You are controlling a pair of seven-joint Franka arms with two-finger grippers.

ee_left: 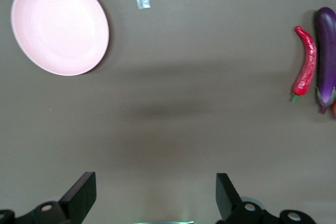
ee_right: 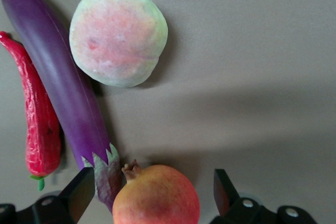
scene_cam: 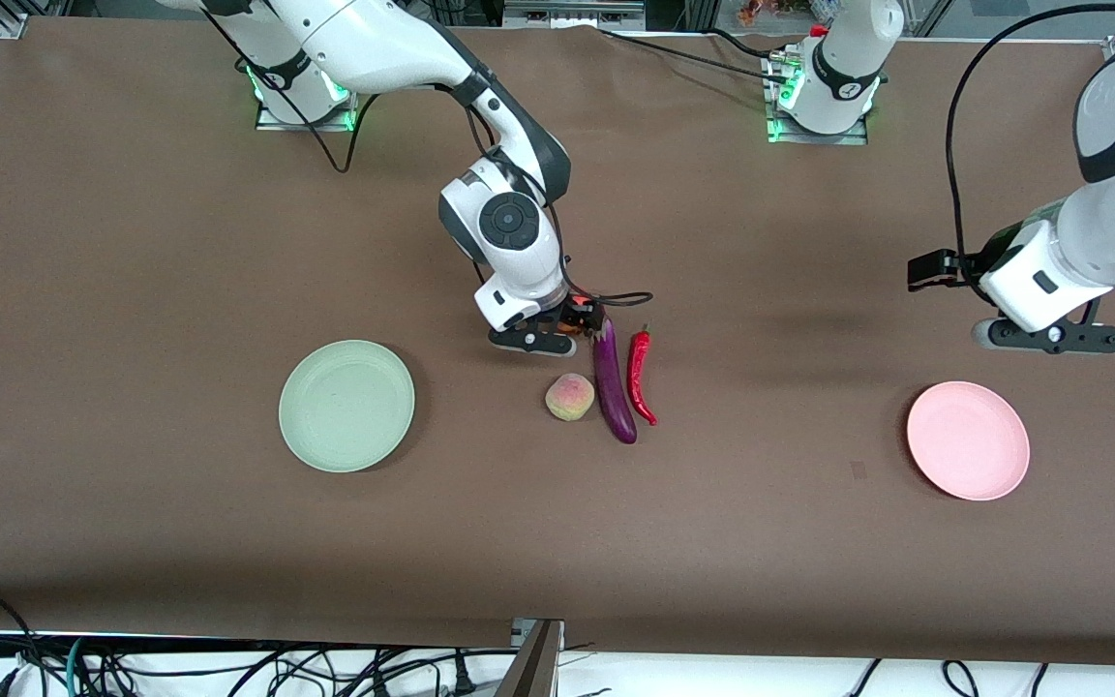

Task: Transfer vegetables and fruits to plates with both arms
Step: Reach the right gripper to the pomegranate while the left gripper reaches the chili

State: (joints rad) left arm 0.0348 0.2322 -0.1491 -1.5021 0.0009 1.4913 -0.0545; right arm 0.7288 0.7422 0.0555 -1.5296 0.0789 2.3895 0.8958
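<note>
Right pincer [ee_right: 149, 198]: open, low over the desk [scene_cam: 132, 242], its 2 fingers [ee_right: 79, 192] standing either side of the red fruit [ee_right: 156, 195] with gaps showing; no grip seen.
Red fruit: on the desk between those fingers, at the eggplant's cap end; in the front view it is mostly hidden under the right pincer [scene_cam: 543, 339].
Eggplant [scene_cam: 613, 382]: lies on the desk, cap toward the arms' bases, the peach on 1 side and the chili on the other.
Peach [scene_cam: 570, 398]: just beside the eggplant, toward the right arm's end, nearer the front camera than the red fruit.
Chili [scene_cam: 641, 376]: alongside the eggplant, toward the left arm's end, stem toward the bases.
Green plate [scene_cam: 346, 406]: bare, well apart from the group, toward the right arm's end.
Left pincer [ee_left: 156, 195]: open, holding nothing, moving high above bare desk.
Pink plate [scene_cam: 968, 440]: bare, at the left arm's end, well apart from the 4 items.
</note>
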